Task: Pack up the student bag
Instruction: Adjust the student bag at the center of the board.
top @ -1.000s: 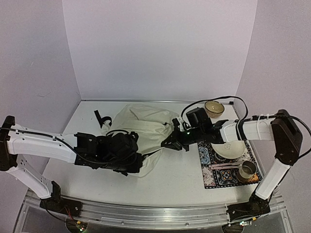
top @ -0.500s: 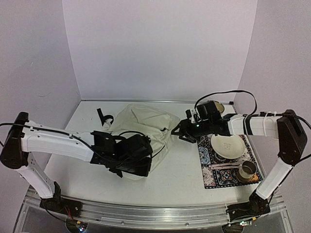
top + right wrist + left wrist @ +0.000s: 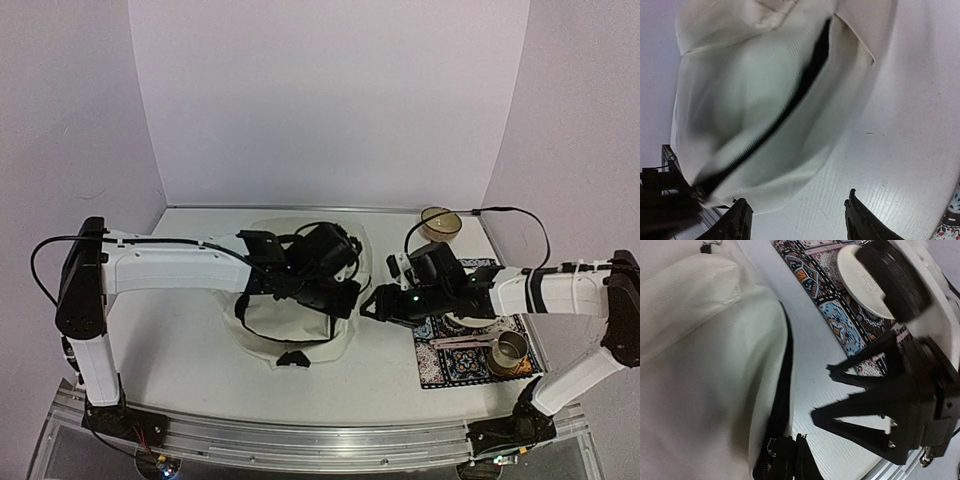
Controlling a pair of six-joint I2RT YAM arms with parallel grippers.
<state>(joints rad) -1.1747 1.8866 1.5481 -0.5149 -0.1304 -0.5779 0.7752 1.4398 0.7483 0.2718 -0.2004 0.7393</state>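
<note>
Right gripper (image 3: 796, 197) gapes wide just beside the student bag (image 3: 282, 326); left gripper (image 3: 787, 457) seemingly pinches its zipper edge, though blurred.

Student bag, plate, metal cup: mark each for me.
student bag (image 3: 285, 322), top external view, bare cream fabric near its front.
plate (image 3: 855, 290), left wrist view, white face.
metal cup (image 3: 511, 350), top external view, open top.

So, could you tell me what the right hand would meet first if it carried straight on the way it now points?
Most likely the student bag: the open right hand faces its side near the black zipper, with only table surface between, though depth is unclear.
</note>
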